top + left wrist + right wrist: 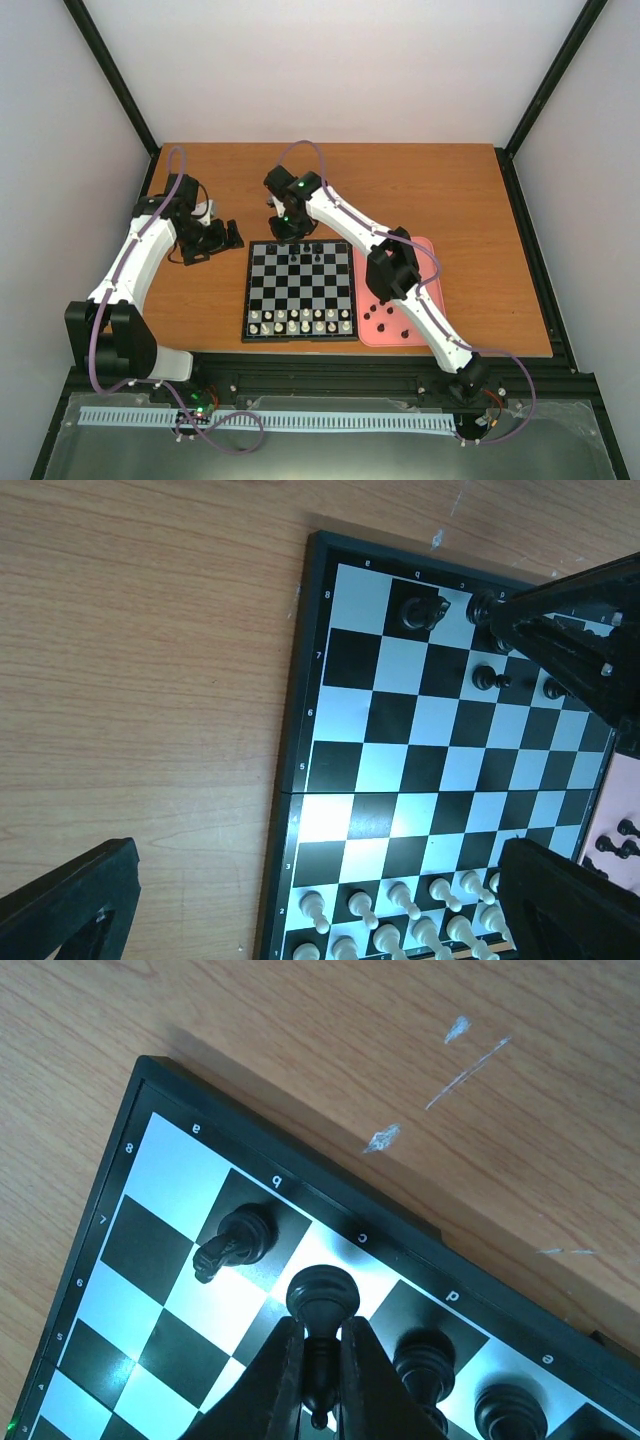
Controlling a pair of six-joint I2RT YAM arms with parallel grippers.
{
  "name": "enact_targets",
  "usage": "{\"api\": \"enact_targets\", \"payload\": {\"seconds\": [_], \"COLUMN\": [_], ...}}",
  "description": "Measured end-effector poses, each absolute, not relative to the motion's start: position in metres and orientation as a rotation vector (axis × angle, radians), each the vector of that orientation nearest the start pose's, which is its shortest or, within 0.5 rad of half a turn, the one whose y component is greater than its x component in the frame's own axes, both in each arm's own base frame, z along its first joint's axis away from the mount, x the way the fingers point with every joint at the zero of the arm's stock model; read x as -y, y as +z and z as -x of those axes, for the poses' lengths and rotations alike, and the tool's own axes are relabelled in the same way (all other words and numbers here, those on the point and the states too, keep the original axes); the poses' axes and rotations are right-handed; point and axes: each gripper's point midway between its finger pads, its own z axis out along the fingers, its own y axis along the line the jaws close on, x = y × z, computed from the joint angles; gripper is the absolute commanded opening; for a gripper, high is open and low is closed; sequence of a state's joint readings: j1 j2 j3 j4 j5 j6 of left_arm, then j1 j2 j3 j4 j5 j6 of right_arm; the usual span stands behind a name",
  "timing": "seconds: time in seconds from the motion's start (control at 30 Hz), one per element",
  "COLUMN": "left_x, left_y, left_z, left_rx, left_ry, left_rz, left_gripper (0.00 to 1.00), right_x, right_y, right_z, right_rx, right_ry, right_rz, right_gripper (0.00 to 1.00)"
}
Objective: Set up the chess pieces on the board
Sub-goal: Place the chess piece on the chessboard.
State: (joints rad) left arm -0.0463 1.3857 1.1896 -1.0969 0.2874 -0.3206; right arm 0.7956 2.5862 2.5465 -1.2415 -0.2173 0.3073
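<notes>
Both same build: left arm (133,258) and right arm (345,215) have white moulded plastic link shells with chunky black joint housings (392,268) between them. Black block base (110,340) on the left one. A thin purple cable (96,345) loops outside each arm. Small green status LED (300,185) lit near the right wrist. Left hand (228,238) and right hand (292,238) are all black, with matte angular black plastic fingers (285,1385). Inner faces flat. No markings legible.
</notes>
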Motion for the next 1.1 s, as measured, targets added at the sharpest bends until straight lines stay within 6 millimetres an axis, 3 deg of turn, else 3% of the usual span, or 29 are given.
{"api": "enact_targets", "payload": {"seconds": [0.8, 1.1], "left_x": [0.064, 0.064], "left_y": [0.153, 0.153], "left_z": [-0.285, -0.285], "left_rx": [-2.867, -2.867], "left_ry": [-0.501, -0.502], "left_rz": [0.335, 0.335], "left_gripper": [1.0, 1.0], "right_x": [-0.42, -0.421], "right_y": [0.057, 0.058], "right_z": [-0.361, -0.362], "right_rx": [-2.898, -2.891], "right_ry": [0.439, 0.442], "right_rz": [0.797, 0.802], "right_gripper": [0.05, 0.12]}}
